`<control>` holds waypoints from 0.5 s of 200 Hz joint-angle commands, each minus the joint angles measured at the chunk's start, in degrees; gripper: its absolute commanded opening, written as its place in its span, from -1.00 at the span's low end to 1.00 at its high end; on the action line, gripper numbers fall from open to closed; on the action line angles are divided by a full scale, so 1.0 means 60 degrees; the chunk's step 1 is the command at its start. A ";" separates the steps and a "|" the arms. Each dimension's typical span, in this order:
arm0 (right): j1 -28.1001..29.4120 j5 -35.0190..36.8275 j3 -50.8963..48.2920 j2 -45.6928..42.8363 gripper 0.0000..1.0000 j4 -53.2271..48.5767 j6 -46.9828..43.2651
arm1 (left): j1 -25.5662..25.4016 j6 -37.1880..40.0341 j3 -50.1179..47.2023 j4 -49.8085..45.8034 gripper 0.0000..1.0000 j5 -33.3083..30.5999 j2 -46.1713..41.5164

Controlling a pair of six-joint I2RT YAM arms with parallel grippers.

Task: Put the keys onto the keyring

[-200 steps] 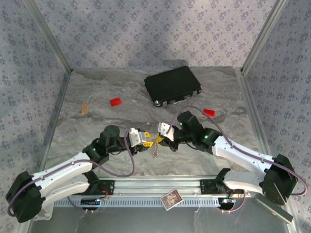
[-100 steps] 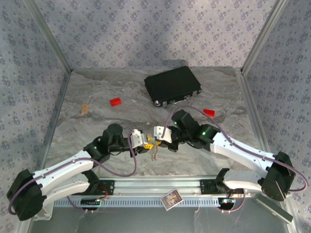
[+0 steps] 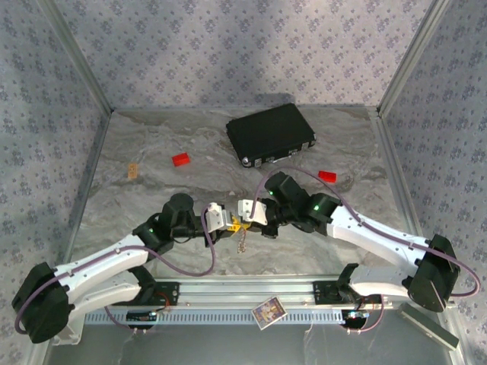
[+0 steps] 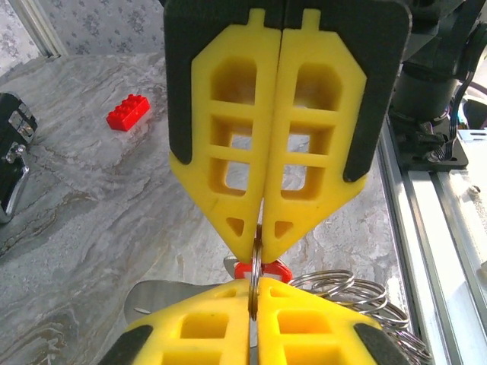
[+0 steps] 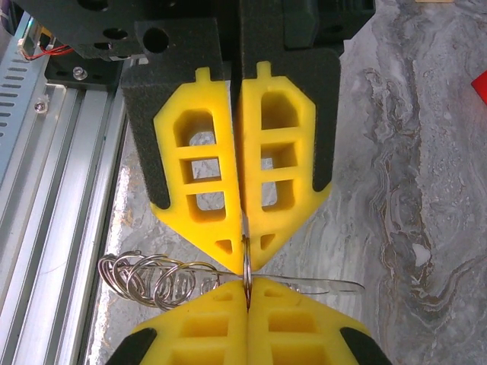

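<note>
Nearest the arms' bases, the slack coils of the keyring (image 5: pixel 152 281) spilled out on the side of the aluminium rail (image 5: pixel 53 190), and the overhead view showed a short run of its chain trailing the same way.

Just past them, above the middle of the marbled tabletop (image 3: pixel 152 198), the left end effector (image 4: pixel 255 293) and the right end effector (image 5: pixel 247 293) met tip to tip. Each had its yellow fingers pressed fully together on one thin turn of the ring wire. Both wrist cameras showed that turn edge-on, standing in line with the seam between the fingers. Neither arm was the nearer: both were already touching the ring, from opposite ends of the same left-to-right line.

Right behind the pinch sat the red key (image 4: pixel 259 271), its tag touching or all but touching the wire. A flat silver blade, probably this key's, ran away from the pinch toward the far side of the tabletop, roughly square to the line of the two end effectors. Whether the key was already threaded could not be made out, and the green key could not be picked out at all. The next move looked likely to depend on that crossing of blade and wire.

Well beyond the pinch lay a red block (image 3: pixel 181 160) to the left and another red block (image 3: pixel 327 176) to the right. Farthest back was the black case (image 3: pixel 270 133).
</note>
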 commanded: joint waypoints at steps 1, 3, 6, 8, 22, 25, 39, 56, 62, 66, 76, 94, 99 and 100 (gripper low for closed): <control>0.0073 -0.0422 0.0235 -0.0154 -1.00 0.0070 -0.0111 | -0.0088 -0.0068 0.0251 0.0460 -0.93 0.0365 0.0070; 0.0068 -0.0438 0.0225 -0.0153 -1.00 0.0078 -0.0099 | -0.0086 -0.0070 0.0251 0.0466 -0.94 0.0363 0.0071; 0.0079 -0.0455 0.0214 -0.0168 -1.00 0.0090 -0.0094 | -0.0086 -0.0070 0.0239 0.0483 -0.96 0.0369 0.0071; 0.0066 -0.0468 0.0187 -0.0179 -1.00 0.0105 -0.0084 | -0.0082 -0.0081 0.0244 0.0494 -0.96 0.0375 0.0071; 0.0001 -0.0565 -0.0001 -0.0297 -1.00 0.0276 0.0061 | -0.0080 -0.0111 0.0201 0.0582 -1.00 0.0399 0.0049; -0.0026 -0.0596 -0.0043 -0.0334 -1.00 0.0348 0.0102 | -0.0078 -0.0114 0.0186 0.0598 -1.00 0.0400 0.0045; -0.0226 -0.0750 -0.0425 -0.0601 -0.72 0.0751 0.0432 | -0.0082 -0.0169 0.0083 0.0755 -1.00 0.0395 0.0002; -0.0583 -0.1129 -0.1030 -0.1020 -0.49 0.1510 0.0956 | -0.0087 -0.0341 -0.0240 0.1358 -1.00 0.0324 -0.0018; -0.0743 -0.1342 -0.1274 -0.1183 -0.48 0.1828 0.1221 | -0.0076 -0.0436 -0.0379 0.1644 -1.00 0.0290 -0.0005; -0.0868 -0.1516 -0.1453 -0.1289 -0.48 0.2074 0.1428 | -0.0082 -0.0501 -0.0471 0.1825 -1.00 0.0260 0.0001; -0.1212 -0.1922 -0.1911 -0.1557 -0.48 0.2706 0.2045 | -0.0082 -0.0730 -0.0705 0.2354 -1.00 0.0162 0.0020; -0.1550 -0.2064 -0.2667 -0.1965 -0.48 0.3601 0.2904 | -0.0084 -0.1163 -0.1094 0.3276 -1.00 0.0092 0.0113; -0.1556 -0.2013 -0.2783 -0.2039 -0.47 0.3684 0.3038 | -0.0082 -0.1234 -0.1165 0.3469 -1.00 0.0074 0.0133; -0.1565 -0.2004 -0.2806 -0.2058 -0.47 0.3711 0.3056 | -0.0074 -0.1245 -0.1182 0.3499 -1.00 0.0071 0.0131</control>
